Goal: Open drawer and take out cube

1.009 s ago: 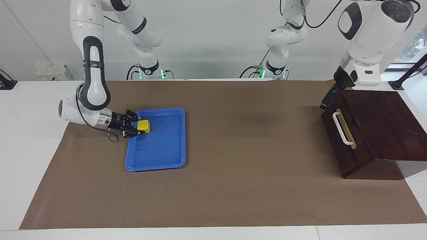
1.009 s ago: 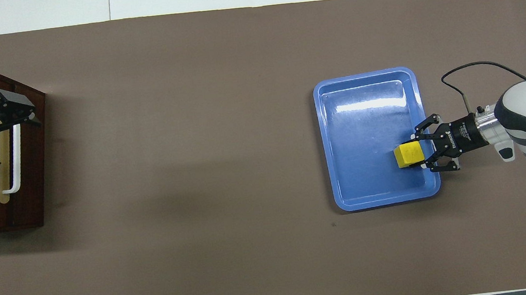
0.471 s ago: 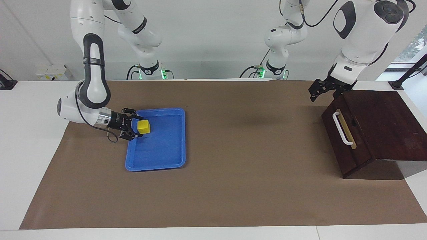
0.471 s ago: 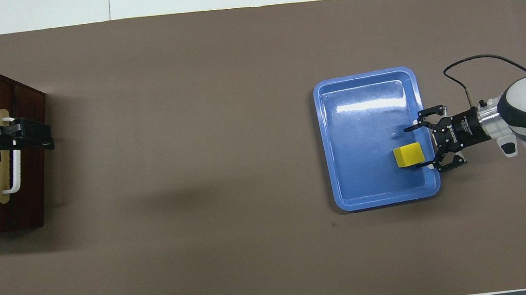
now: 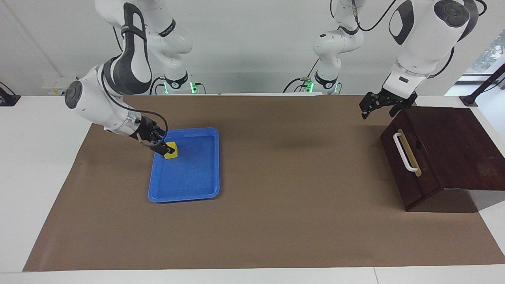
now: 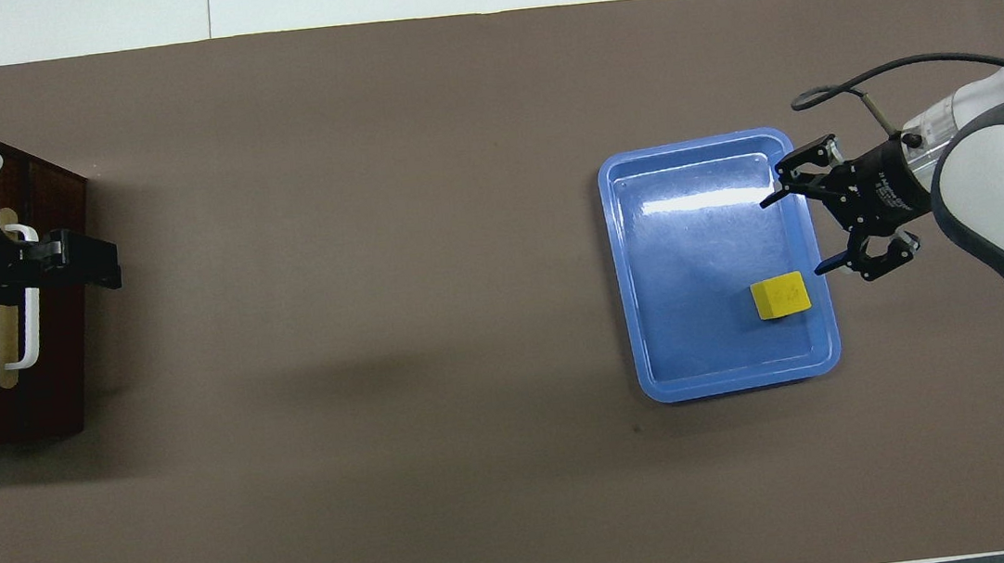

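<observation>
The right gripper (image 6: 797,230) hangs with its fingers spread wide and nothing between them, over the edge of the flat blue plastic tray (image 6: 718,380) that lies toward the right arm's end of the table. The small bright yellow cube (image 6: 781,296) sits in that tray, free of the fingers, by the same edge and in the half nearer the robots.

The left gripper (image 5: 378,106) also stands open and empty, raised over the brown mat (image 5: 276,221) just beside the dark brown wooden drawer (image 5: 408,165). The drawer is shut flush in its dark wooden box (image 5: 453,146), well apart from the tray toward the left arm's end. Its white bar handle (image 5: 404,152) is untouched.
</observation>
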Action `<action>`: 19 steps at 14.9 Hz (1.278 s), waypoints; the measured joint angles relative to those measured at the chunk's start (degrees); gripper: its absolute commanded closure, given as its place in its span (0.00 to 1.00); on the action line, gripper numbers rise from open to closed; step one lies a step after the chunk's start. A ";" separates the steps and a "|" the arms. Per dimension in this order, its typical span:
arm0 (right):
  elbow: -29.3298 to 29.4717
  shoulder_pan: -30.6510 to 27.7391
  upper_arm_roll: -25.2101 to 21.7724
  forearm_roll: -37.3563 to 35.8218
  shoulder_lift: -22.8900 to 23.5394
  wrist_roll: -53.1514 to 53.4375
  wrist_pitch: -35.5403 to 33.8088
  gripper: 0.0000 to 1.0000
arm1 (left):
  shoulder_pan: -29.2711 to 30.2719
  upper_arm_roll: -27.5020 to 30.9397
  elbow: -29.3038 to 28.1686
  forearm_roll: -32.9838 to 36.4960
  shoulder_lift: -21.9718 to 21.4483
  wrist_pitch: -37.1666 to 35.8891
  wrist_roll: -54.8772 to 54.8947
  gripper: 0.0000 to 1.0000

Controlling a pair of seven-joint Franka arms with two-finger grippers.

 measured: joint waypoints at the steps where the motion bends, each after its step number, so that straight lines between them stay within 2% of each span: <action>1: 2.41 -0.15 -0.05 -2.60 -0.31 -4.94 -2.27 0.00 | 0.00 0.06 -0.02 0.00 -0.01 -0.52 2.64 0.00; 4: 7.50 0.07 0.01 -8.30 -0.39 -18.93 -6.73 0.00 | 0.00 0.16 -0.03 0.00 -0.05 -1.47 5.53 0.00; 7: 11.20 1.13 0.12 -13.31 -1.53 -27.77 -9.56 0.00 | 0.00 0.16 -0.03 0.00 -0.10 -1.68 5.86 0.00; 12: 12.56 3.61 0.30 -21.48 -7.73 -41.99 -14.20 0.00 | 0.10 0.37 -0.03 0.00 -0.19 -1.68 5.86 0.00; 15: 12.77 3.60 0.34 -22.51 -8.71 -45.93 -15.05 0.00 | 0.50 0.96 -0.03 0.00 -0.20 -1.68 5.86 0.00; 19: 12.14 3.56 0.36 -22.52 -7.62 -46.23 -15.22 0.00 | 0.67 0.96 -0.03 0.00 -0.20 -1.68 5.86 0.00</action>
